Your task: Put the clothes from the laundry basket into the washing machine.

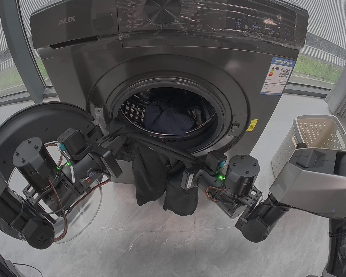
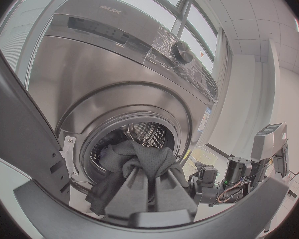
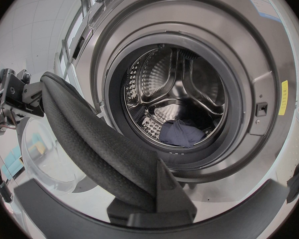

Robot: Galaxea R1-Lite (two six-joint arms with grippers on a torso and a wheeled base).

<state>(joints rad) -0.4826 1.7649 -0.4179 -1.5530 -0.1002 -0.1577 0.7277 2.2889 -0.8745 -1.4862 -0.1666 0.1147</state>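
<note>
Fabric of a dark grey garment (image 1: 157, 174) is strung as a tight band across the lower front of the washing machine (image 1: 180, 62), held at both ends. The left gripper (image 2: 153, 175) sits at the left edge of the round opening, close to the hinge. Its jaws are closed on a bunched fold of the garment, which bulges out above them in the left wrist view. The right gripper (image 3: 151, 183) is lower, just below the bottom right of the opening rim. Its jaws pinch the other end of the band, and the cloth lies flat against one of them.

Between the two grippers the rest of the garment hangs down in two long folds in front of the machine's lower panel, toward the floor (image 1: 161, 247). Whether the hem touches the floor cannot be told.

The door (image 1: 38, 122) is swung fully open to the robot's left. Inside the drum (image 3: 176, 80) a navy garment (image 1: 167, 118) lies crumpled on the bottom, near the front lip.

The white perforated laundry basket (image 1: 319, 131) stands on the floor to the right of the machine, well apart from both grippers.
</note>
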